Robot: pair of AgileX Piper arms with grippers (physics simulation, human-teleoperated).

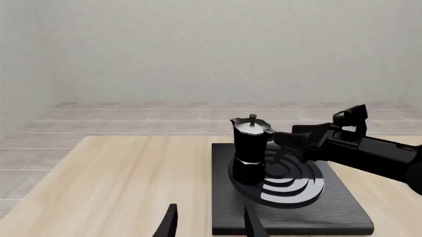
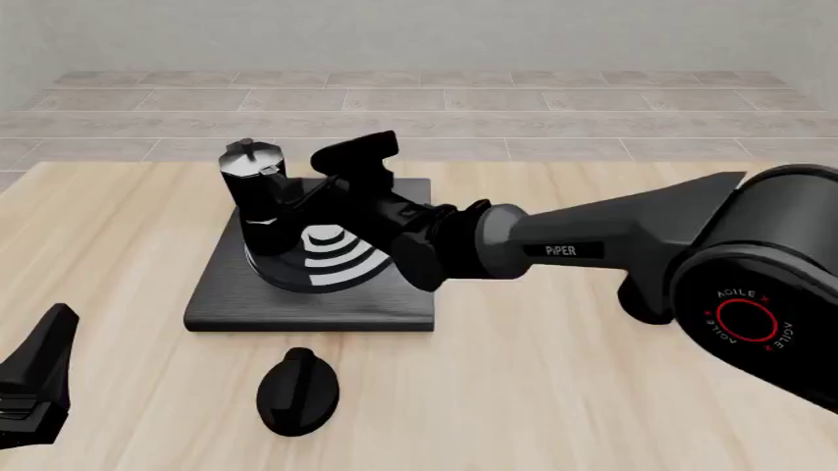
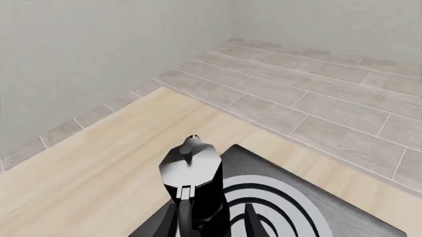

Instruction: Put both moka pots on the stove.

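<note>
One moka pot [image 2: 262,211], black with a grey lid, stands upright on the far-left part of the stove's [image 2: 392,294] ring burner. It also shows in the left wrist view [image 1: 249,153] and the right wrist view [image 3: 191,168]. The second moka pot is mostly hidden behind my right arm, its base showing below it. My right gripper [image 2: 308,196] reaches over the stove [image 1: 343,207] to the pot's handle side. Its jaws are open and straddle the pot's handle and lower body [image 3: 212,224]. My left gripper [image 1: 211,224] is open and empty, low over the table near the front left [image 2: 33,383].
A low black oval knob [image 2: 298,391] lies on the wooden table in front of the stove. The right arm's thick black body [image 2: 629,235] spans the table from the right. A tiled floor and grey walls lie beyond the table's far edge.
</note>
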